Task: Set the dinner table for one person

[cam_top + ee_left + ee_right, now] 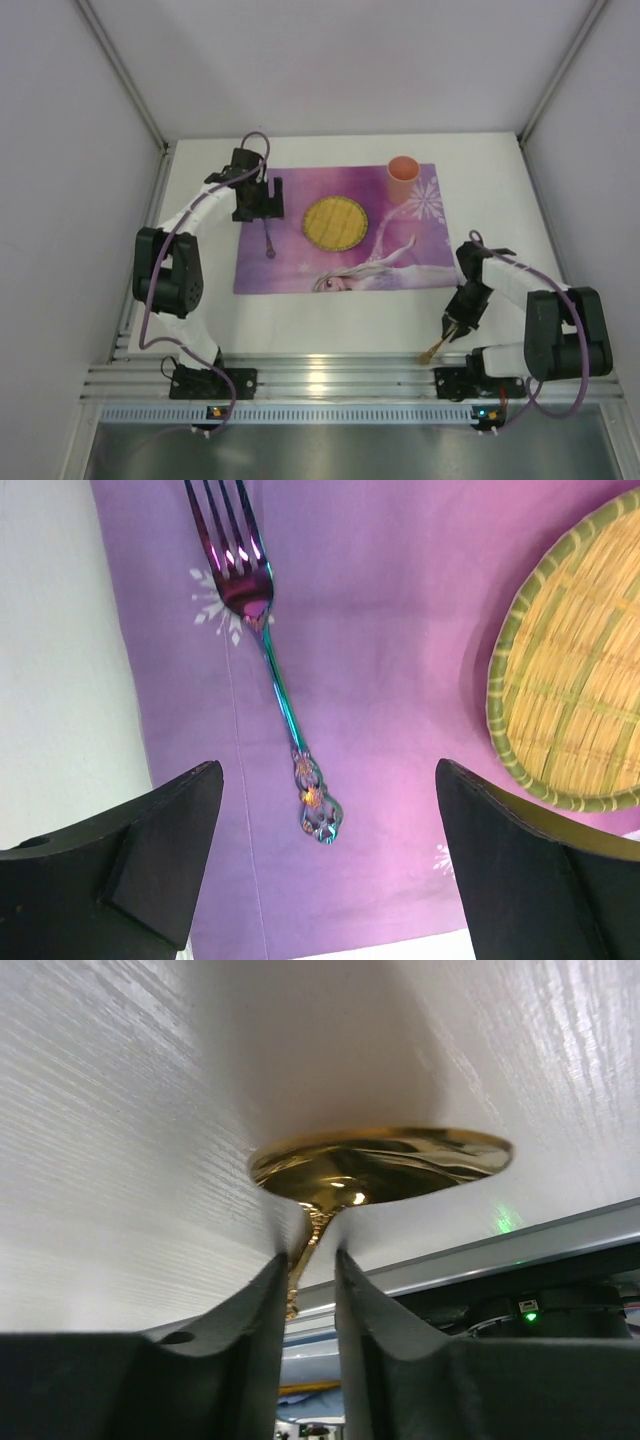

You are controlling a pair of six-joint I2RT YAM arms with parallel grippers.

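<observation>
On the white dinner table (340, 315) lies a purple placemat (300, 272) with a woven yellow plate (336, 222) and an orange cup (403, 178) on it. An iridescent fork (265, 650) rests on the mat's left part, tines pointing away. My left gripper (330, 770) hangs open just above the fork's handle end, touching nothing. Near the front edge a gold spoon (380, 1165) is tilted up between the jaws of my right gripper. My right gripper (310, 1255) has its jaws narrowed around the spoon's handle, which lies against one finger with a thin gap on the other side.
The ribbed aluminium rail (320, 380) runs along the table's near edge, partly under the spoon (432, 351). The woven plate (570, 670) sits to the right of the fork. White walls enclose the table on three sides.
</observation>
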